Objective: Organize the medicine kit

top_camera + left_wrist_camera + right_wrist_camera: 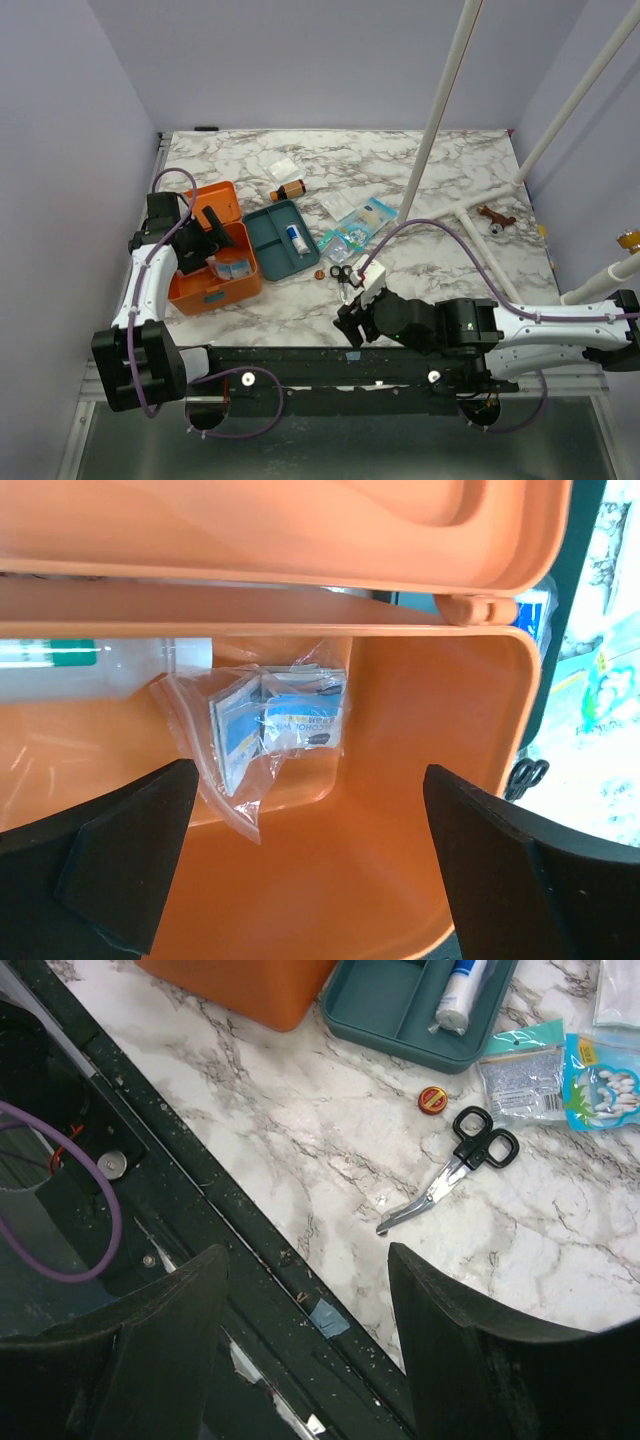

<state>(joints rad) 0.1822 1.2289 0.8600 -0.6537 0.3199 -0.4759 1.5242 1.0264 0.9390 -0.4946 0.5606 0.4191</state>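
Observation:
The medicine kit (205, 288), an orange box, stands at the left of the table with its lid (217, 203) raised. My left gripper (203, 243) hangs just above the box's inside, open, with nothing between its fingers. In the left wrist view the left gripper (311, 810) looks down at the orange floor of the medicine kit (420, 720), where a clear bag of wipes (280, 725) lies beside a white container (60, 665). My right gripper (350, 320) is open over the table's near edge. In its own view the right gripper (307, 1260) holds nothing.
A teal tray (281, 240) with a white tube (297, 238) lies right of the box. Scissors (455, 1165), a small red cap (432, 1098) and plastic packets (600, 1080) lie near it. A brown bottle (288, 190) and a bandage packet (375, 215) lie farther back. White poles (440, 110) rise at the right.

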